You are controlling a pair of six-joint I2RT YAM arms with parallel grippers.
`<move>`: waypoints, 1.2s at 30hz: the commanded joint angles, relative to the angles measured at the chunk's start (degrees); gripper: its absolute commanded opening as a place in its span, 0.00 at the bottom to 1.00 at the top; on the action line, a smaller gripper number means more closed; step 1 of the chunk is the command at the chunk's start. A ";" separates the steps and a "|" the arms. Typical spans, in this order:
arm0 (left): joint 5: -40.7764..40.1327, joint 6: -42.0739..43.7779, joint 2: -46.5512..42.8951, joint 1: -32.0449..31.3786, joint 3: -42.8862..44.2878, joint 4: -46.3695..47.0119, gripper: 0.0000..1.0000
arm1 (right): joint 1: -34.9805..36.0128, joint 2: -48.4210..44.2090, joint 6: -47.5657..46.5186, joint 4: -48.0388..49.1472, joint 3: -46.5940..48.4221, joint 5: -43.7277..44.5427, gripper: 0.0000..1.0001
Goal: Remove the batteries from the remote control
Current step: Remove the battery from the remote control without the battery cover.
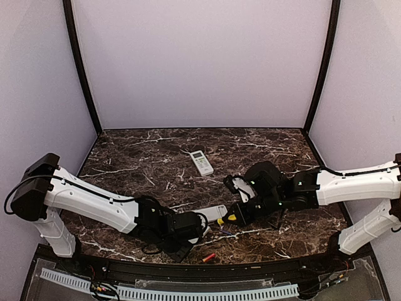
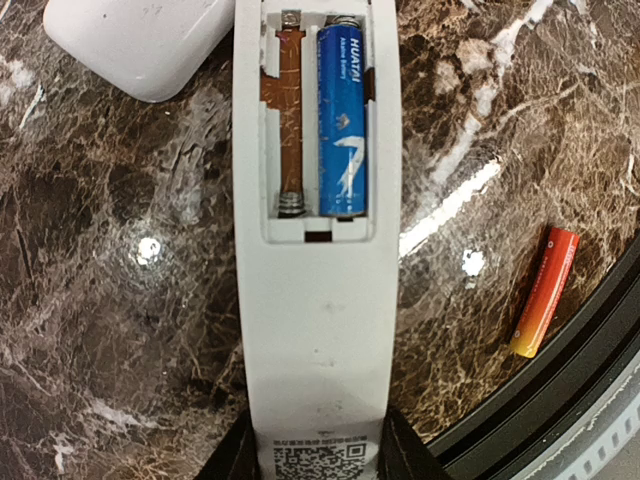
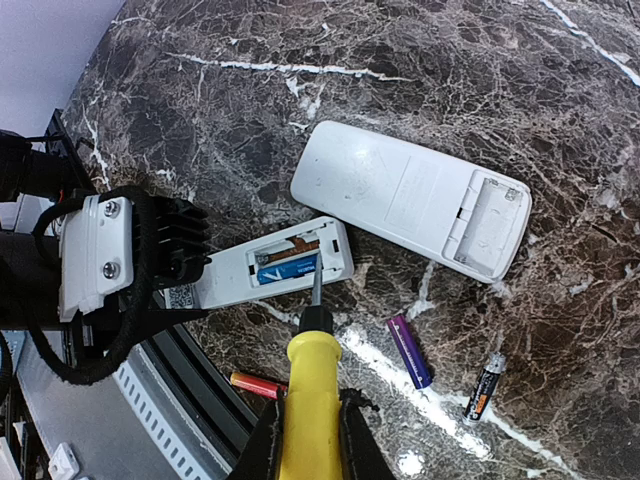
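My left gripper (image 2: 318, 455) is shut on the end of a slim white remote (image 2: 318, 300) that lies back-up on the table with its battery bay open. One blue battery (image 2: 342, 120) sits in the right slot; the left slot is empty. My right gripper (image 3: 310, 440) is shut on a yellow-handled screwdriver (image 3: 312, 400). Its tip rests at the end of the blue battery (image 3: 287, 270). A red-orange battery (image 2: 544, 291) lies loose by the table's front edge. A purple battery (image 3: 409, 350) and a black battery (image 3: 484, 386) lie loose to the right.
A larger white remote (image 3: 410, 195) lies back-up beside the slim one, its bay open and empty. A third remote (image 1: 201, 162) with a display lies mid-table farther back. The black front rim (image 2: 560, 400) runs close to the red-orange battery.
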 commanded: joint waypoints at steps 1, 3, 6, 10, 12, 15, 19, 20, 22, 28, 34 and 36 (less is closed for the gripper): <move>-1.36 -0.45 0.20 -0.09 -0.08 -2.52 0.30 | 0.51 1.00 -0.95 0.51 1.04 0.82 0.00; -1.37 -0.52 0.21 -0.09 -0.08 -2.66 0.30 | 0.55 1.16 -0.99 0.52 0.94 0.70 0.00; -1.37 -0.47 0.20 -0.09 -0.13 -2.69 0.30 | 0.53 1.68 -1.16 0.57 0.77 0.14 0.00; -1.33 -0.41 0.16 -0.09 -0.09 -2.65 0.30 | 0.51 2.45 -1.17 1.10 0.61 -0.88 0.00; -1.36 -0.45 0.20 -0.09 -0.08 -2.54 0.30 | 0.49 2.83 -1.17 1.21 0.60 -1.25 0.00; -1.36 -0.42 0.20 -0.09 -0.10 -2.62 0.30 | 0.51 3.33 -1.25 1.45 0.59 -1.67 0.00; -1.37 -0.55 0.17 -0.09 -0.15 -2.69 0.30 | 0.55 3.37 -0.92 1.97 0.52 -3.17 0.00; -1.37 -0.55 0.14 -0.09 -0.16 -2.76 0.30 | 0.52 3.25 -0.72 2.14 0.44 -3.63 0.00; -1.37 -0.60 0.12 -0.09 -0.17 -2.73 0.30 | 0.53 3.01 -0.22 2.33 0.33 -4.85 0.00; -1.52 -0.63 0.14 -0.09 -0.18 -2.82 0.29 | 0.46 2.78 2.66 3.39 -0.56 -9.69 0.00; -1.62 -0.73 0.11 -0.09 -0.18 -2.91 0.29 | -0.01 2.71 6.78 6.97 -2.42 -16.32 0.00; -1.61 -0.77 0.11 -0.09 -0.21 -2.93 0.29 | -0.26 2.77 8.14 8.69 -3.36 -18.05 0.00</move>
